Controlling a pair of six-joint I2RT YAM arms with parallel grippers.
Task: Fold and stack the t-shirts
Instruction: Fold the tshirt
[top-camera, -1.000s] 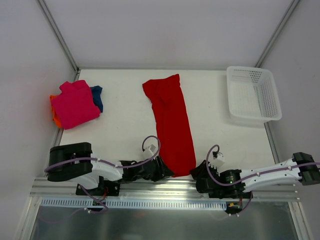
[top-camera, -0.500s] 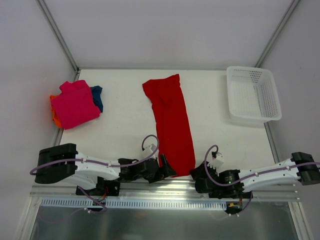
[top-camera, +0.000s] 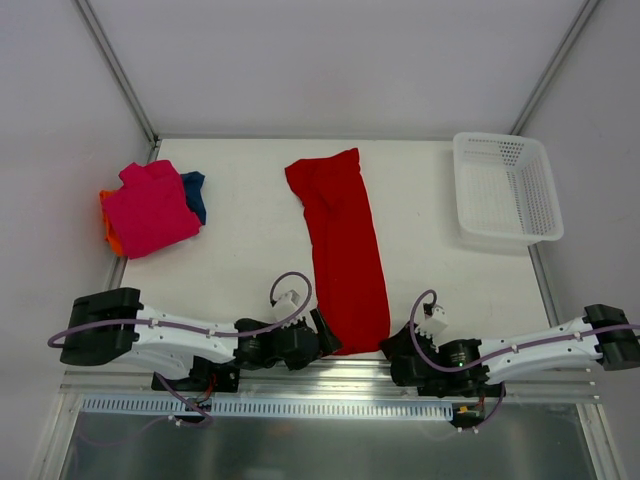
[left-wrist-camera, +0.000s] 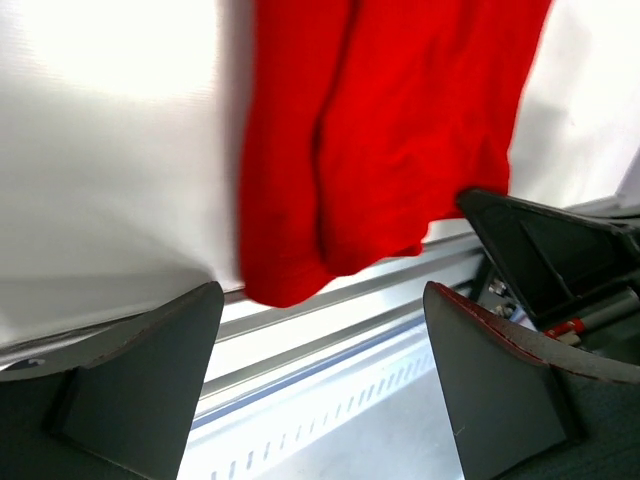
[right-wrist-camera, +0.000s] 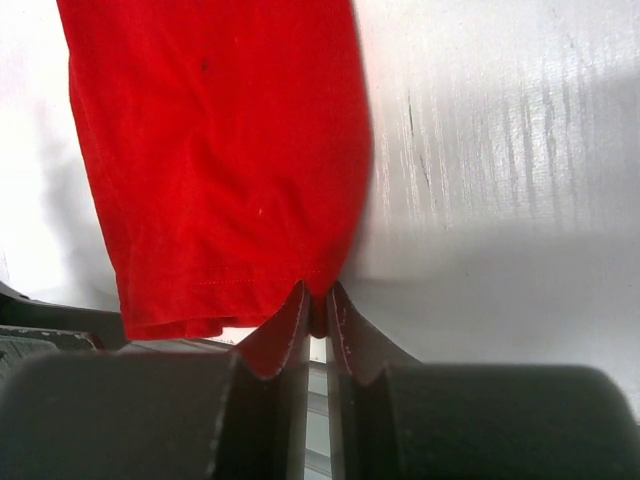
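Note:
The bright red t-shirt (top-camera: 342, 245) lies folded into a long strip down the middle of the table, its near end at the front edge. My right gripper (top-camera: 388, 345) is shut on that end's right corner (right-wrist-camera: 318, 295), with red cloth (right-wrist-camera: 220, 150) pinched between the pads. Just left of the near left corner, my left gripper (top-camera: 322, 335) stands open and holds nothing; the red hem (left-wrist-camera: 380, 130) hangs ahead of its fingers (left-wrist-camera: 140, 370). The magenta-pink t-shirt (top-camera: 150, 208) tops a pile at the far left, over the orange one (top-camera: 110, 235) and the dark blue one (top-camera: 195, 195).
A white mesh basket (top-camera: 505, 190) stands at the back right corner. An aluminium rail (top-camera: 330, 380) runs along the table's near edge under both grippers. Grey walls close in the left, right and back sides.
My left gripper opened, let go of the red shirt's near left corner and drew back to the left. My right gripper closed on the near right corner.

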